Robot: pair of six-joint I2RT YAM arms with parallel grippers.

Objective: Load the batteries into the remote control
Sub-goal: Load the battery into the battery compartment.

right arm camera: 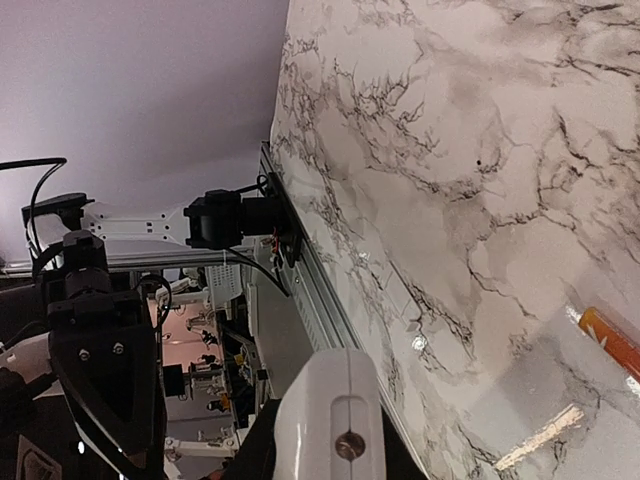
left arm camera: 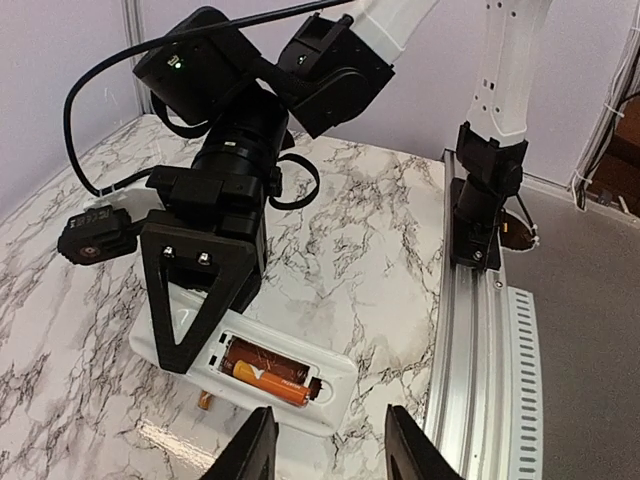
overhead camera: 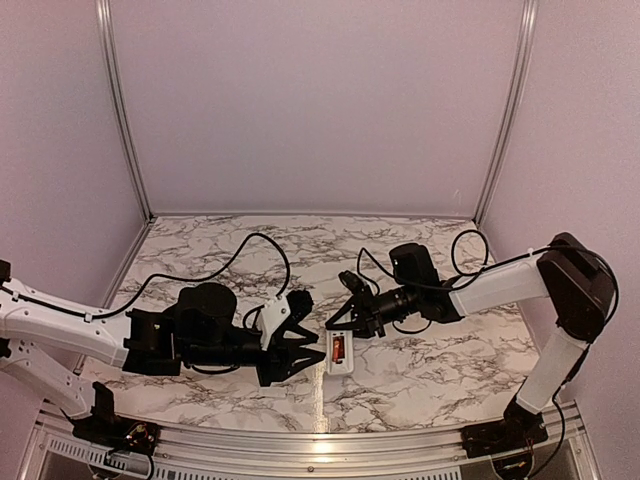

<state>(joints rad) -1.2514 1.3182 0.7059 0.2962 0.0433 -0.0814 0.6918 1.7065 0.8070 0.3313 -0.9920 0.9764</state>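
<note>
Along the near edge of the marble-patterned bench point(overhead camera: 420, 380) runs an aluminium rail point(overhead camera: 330, 452). Just beyond it, the left end effector point(left arm camera: 330, 448) hovers low with its fingers apart and nothing between them, facing the remote control point(left arm camera: 335, 388). The remote is held above the bench, back side up, close to the middle of the near edge, with its recess uncovered. One battery lies inside that recess and another on the bench, their orange-red casings showing. At the remote's far end, the right end effector point(left arm camera: 182, 352) points down, its black tip meeting the white casing. Its fingers are pinching the casing. Further back, a black cable point(overhead camera: 262, 240) loops over the bench in front of the pale walls point(overhead camera: 320, 100).
</note>
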